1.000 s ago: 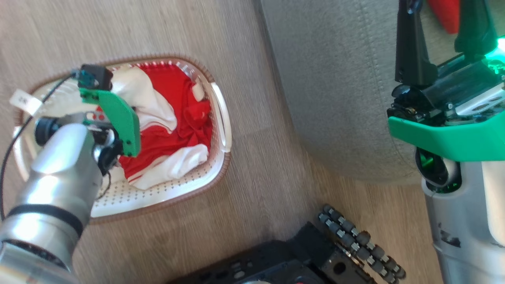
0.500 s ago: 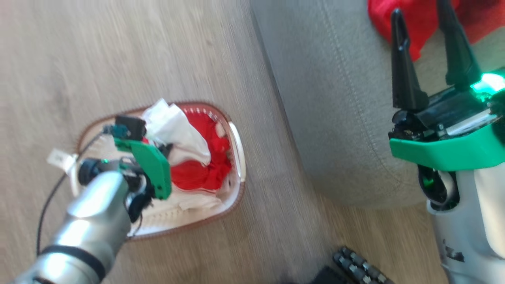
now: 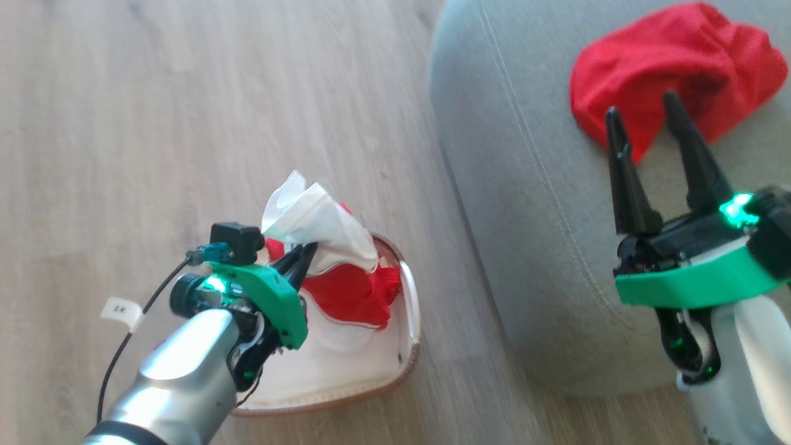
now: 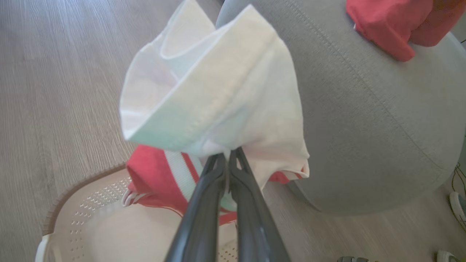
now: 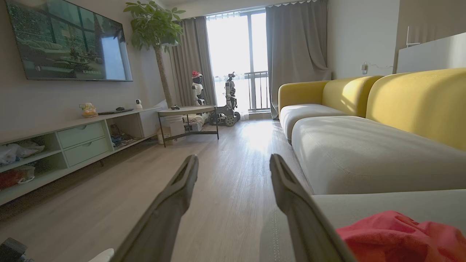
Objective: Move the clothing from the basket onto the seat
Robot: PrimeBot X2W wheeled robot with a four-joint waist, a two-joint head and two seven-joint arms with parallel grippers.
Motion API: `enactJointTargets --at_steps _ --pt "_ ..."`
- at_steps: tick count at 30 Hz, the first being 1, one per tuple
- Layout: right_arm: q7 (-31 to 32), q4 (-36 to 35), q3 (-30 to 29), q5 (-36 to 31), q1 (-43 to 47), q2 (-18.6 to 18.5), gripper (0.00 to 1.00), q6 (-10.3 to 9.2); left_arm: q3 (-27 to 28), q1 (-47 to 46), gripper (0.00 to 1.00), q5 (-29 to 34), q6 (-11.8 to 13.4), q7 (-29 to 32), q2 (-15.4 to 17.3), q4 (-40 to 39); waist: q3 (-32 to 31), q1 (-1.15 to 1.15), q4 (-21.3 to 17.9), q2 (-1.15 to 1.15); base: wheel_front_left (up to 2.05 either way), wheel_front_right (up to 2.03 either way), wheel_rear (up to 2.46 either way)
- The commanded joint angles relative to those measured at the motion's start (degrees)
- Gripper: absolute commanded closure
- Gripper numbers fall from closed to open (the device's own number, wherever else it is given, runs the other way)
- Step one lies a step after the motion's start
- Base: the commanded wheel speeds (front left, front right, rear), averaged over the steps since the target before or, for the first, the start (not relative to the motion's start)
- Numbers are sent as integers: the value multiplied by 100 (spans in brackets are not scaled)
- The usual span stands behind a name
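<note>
Red plain garment (image 3: 673, 68) already on seat (image 3: 531, 204), upper right of frame. Red-and-white garment (image 3: 321, 222) pinched by its white panel in clamped left gripper (image 3: 304, 256), raised over basket (image 3: 405, 364) at lower centre, red folds hanging into it. Right gripper (image 3: 639, 105) spread, empty, right edge. Roughly half done; carry-over and release to come.

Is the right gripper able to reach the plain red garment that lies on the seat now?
Probably yes. The right gripper is open and its fingers stand just by the edge of the red garment on the seat, with nothing between them.
</note>
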Motion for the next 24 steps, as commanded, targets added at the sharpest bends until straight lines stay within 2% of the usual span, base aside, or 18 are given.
enactJointTargets --at_steps 1,7,15,24 --pt "49 -155 65 63 83 -101 0 -1 163 -159 100 -53 -33 -138 142 -232 -390 0 334 -1 0 0 0" --pt "128 -105 71 137 346 -85 0 -1 260 -202 100 17 92 -286 197 -794 -775 0 552 -1 0 0 0" --pt "223 -12 232 242 667 -68 0 -1 404 -269 100 143 541 -285 531 -2020 -1264 0 780 -1 0 0 0" --pt "252 131 540 360 849 -62 0 -1 594 -596 100 238 1077 142 967 -3540 -1525 0 935 -1 0 0 0"
